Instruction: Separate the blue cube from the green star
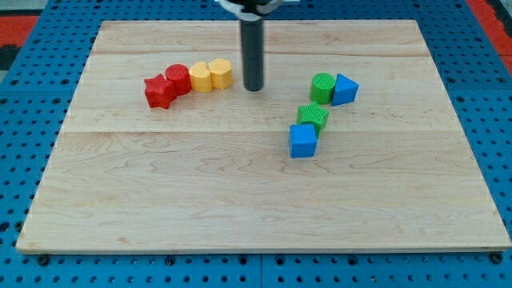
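Note:
The blue cube (303, 141) lies right of the board's middle. The green star (314, 116) touches its upper right corner. My tip (254, 88) stands on the board up and to the left of both, about a block's width right of the yellow blocks. It touches no block.
A green cylinder (323, 86) and a blue triangular block (346, 89) sit together above the star. At the upper left lies a row: red star (159, 92), red cylinder (178, 79), and two yellow blocks (201, 77) (221, 74). The wooden board (240, 200) lies on a blue pegboard.

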Robot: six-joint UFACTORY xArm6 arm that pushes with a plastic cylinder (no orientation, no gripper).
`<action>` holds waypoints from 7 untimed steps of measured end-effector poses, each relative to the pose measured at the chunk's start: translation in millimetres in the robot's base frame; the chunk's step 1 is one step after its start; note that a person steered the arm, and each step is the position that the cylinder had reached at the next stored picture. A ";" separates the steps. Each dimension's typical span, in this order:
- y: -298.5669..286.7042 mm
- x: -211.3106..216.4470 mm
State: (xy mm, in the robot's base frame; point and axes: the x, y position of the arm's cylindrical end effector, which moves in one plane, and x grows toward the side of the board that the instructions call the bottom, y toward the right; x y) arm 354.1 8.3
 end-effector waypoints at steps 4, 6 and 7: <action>62.4 86.8; 81.7 70.9; 107.0 80.7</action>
State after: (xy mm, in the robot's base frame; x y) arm 434.8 115.3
